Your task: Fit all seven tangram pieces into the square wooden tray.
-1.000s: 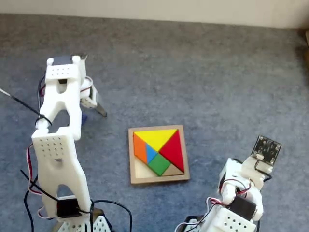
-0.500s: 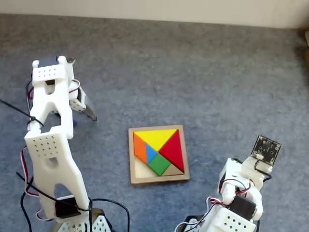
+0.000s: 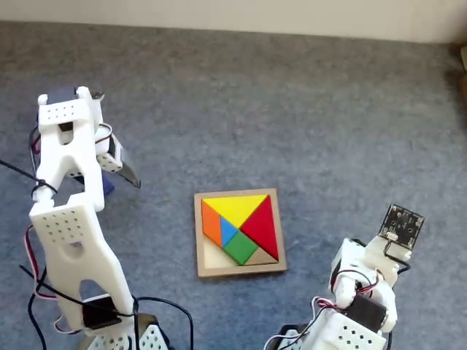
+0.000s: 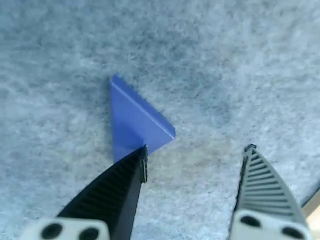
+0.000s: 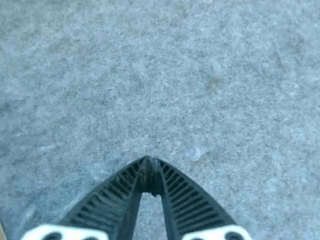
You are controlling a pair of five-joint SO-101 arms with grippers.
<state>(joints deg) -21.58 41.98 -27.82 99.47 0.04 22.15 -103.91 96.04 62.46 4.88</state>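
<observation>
Square wooden tray (image 3: 241, 273), mid-bench, seemingly holding six pieces, one slot gaping; blue triangle (image 4: 135, 117) lying loose toward the bench's left edge below the spread left claw (image 4: 196, 149); right claw (image 5: 150, 161) sitting pressed together.

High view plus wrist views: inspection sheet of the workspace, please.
Surface: grey carpet-like cloth.
Job's things: square wooden tray mostly filled with coloured tangram pieces, one corner bare; blue triangular piece lies on the cloth outside it.
Clutter: nothing seen.
Grippers: left gripper open above the blue triangular piece, which is not between the fingers; right gripper shut over bare cloth.
Cables: black cable loops by an arm's base.
Surroundings: pale strip along the far edge.
</observation>
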